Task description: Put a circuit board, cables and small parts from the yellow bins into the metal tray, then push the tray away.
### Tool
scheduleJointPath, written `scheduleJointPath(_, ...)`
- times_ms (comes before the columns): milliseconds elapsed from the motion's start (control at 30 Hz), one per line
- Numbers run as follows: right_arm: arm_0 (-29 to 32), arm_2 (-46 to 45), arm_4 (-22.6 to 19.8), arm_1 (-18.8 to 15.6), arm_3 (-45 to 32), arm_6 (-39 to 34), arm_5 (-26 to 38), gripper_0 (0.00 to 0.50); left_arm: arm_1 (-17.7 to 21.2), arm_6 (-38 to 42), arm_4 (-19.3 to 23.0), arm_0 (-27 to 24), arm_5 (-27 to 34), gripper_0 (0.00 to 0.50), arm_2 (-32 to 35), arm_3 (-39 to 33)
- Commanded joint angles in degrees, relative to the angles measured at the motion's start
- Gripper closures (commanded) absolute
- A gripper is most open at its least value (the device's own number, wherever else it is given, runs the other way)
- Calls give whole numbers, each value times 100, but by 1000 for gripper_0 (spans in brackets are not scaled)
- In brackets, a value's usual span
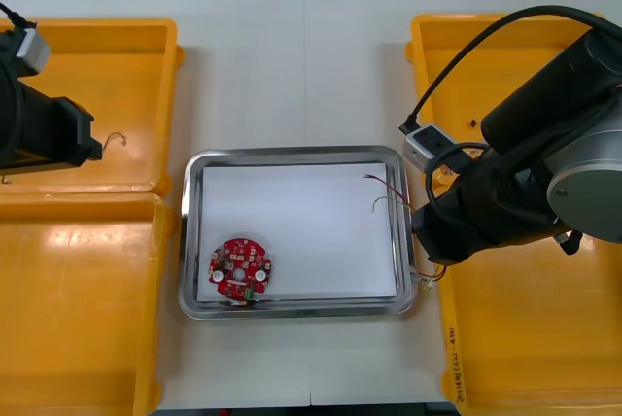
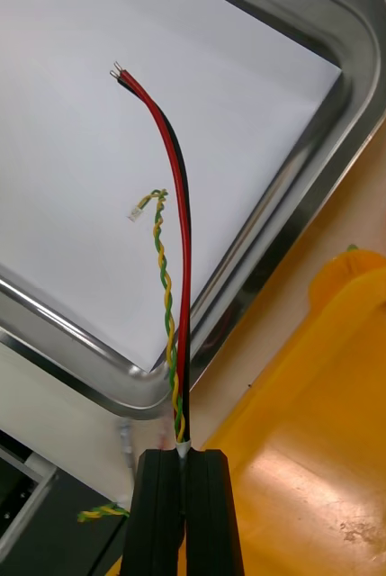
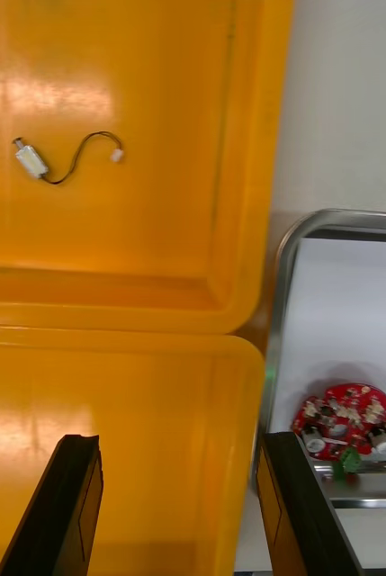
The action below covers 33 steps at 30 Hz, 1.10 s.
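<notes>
While the right gripper [image 2: 184,454] clamps a thin cable bundle [image 2: 185,270], red-black pair plus twisted yellow-green strand, it arches over a corner of the white-lined metal tray [image 2: 359,90], left gripper [image 3: 179,441] spread wide over yellow bins [image 3: 157,81].

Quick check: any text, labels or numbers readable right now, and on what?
Nothing reads clearly.
Dark writing on the rim of the near right yellow bin: too small to read.
Red circuit board in the metal tray: no legible print.
Cables held by the right end effector: no markings.
</notes>
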Motion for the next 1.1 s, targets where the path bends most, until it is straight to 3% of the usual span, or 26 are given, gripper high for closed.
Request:
scheduleJointPath(33, -490, 372, -52, 94, 25, 395, 30, 500, 429, -1049, 82, 96, 34, 0, 332, 410)
scheduleJointPath(500, -1008, 1594, 634, 410, 368, 914, -339, 500, 692, -1928, 56, 87, 34, 0, 736, 1851)
scheduleJointPath(800, -1175, 1840, 889, 674, 1062, 2021, -796, 500, 798, -2667, -226, -45, -94, 0, 745, 2590)
scheduleJointPath(1100, -1597, 2710, 1293, 692, 1335, 2504, -1130, 500, 798, -3598, -393, -229, -481, 0, 736, 3354)
